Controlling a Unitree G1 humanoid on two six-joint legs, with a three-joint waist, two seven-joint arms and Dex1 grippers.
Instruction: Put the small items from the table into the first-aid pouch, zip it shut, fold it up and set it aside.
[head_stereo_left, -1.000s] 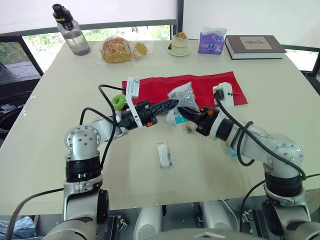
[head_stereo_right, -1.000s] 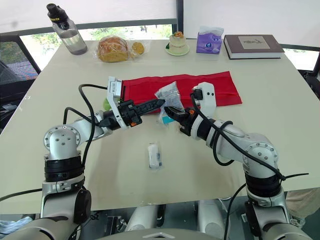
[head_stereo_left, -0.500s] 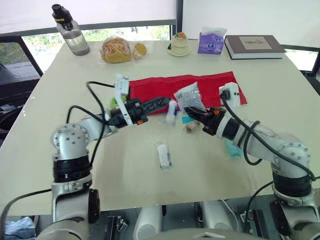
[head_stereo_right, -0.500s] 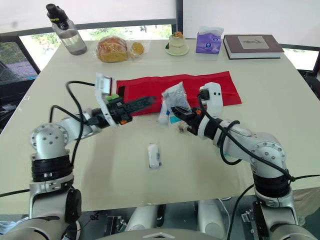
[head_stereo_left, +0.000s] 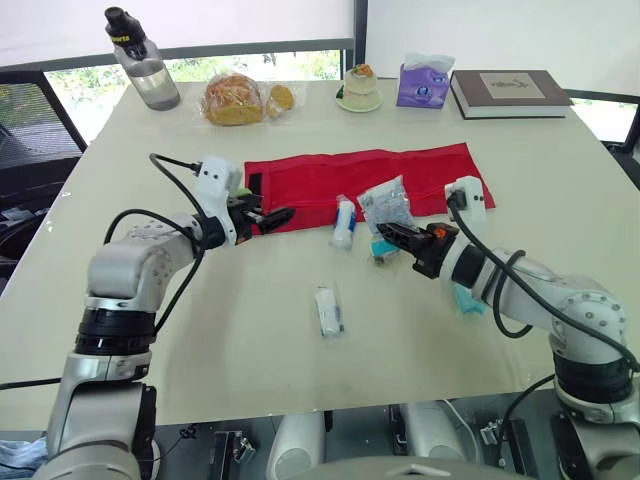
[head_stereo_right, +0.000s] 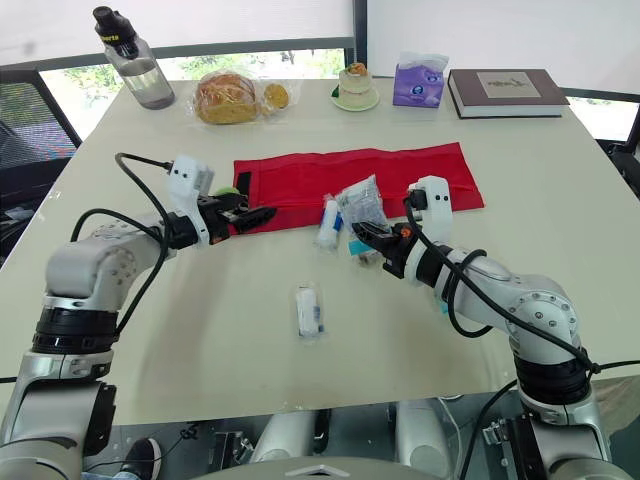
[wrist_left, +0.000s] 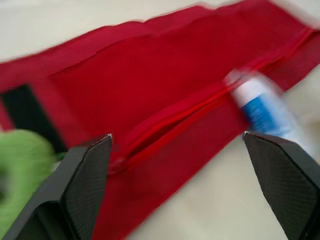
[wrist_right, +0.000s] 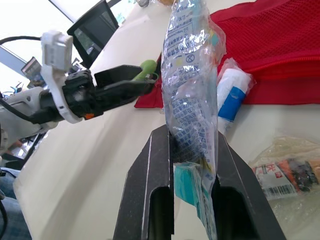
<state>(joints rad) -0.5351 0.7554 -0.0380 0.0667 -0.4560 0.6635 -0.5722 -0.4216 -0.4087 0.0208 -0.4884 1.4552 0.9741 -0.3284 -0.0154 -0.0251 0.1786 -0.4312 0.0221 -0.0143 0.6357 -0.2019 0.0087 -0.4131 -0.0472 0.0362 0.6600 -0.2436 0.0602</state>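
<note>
The clear plastic packet (wrist_right: 192, 75) is pinched at its lower end between the two fingers of the right gripper (wrist_right: 192, 132) and stands up above them, lifted off the table (head_stereo_left: 200, 340). It looks light, crinkly and limp. The film is probably slippery, so the hold seems safest low on the bunched part, where the contents give the fingers something to bite. The free top is likely to flop and catch on the pouch's mouth.

Just beyond that gripper's fingertips lies the red first-aid pouch (head_stereo_left: 400, 168), spread flat, its zip (wrist_left: 165, 127) parted into a narrow slit. It is soft mesh cloth with no stiffness, so the slit may need holding open.

The left gripper (head_stereo_left: 283, 214) hovers at the pouch's far end, its fingers spread wide and grasping nothing, with a green item (head_stereo_right: 228, 192) close beside it.

Between the two grippers a white-and-blue tube (head_stereo_left: 343, 222) lies against the pouch's near edge, right on the way in. Under the right gripper is a sealed packet with an orange item (wrist_right: 285, 172). A white sachet (head_stereo_left: 327, 310) lies nearer the robot, and a teal item (head_stereo_left: 468, 298) sits by the right forearm.

Well beyond both hands stand a water bottle (head_stereo_left: 140, 60), bagged bread (head_stereo_left: 235, 98), a cake (head_stereo_left: 358, 88), a tissue pack (head_stereo_left: 424, 82) and a book (head_stereo_left: 510, 92), none of them in the way.
</note>
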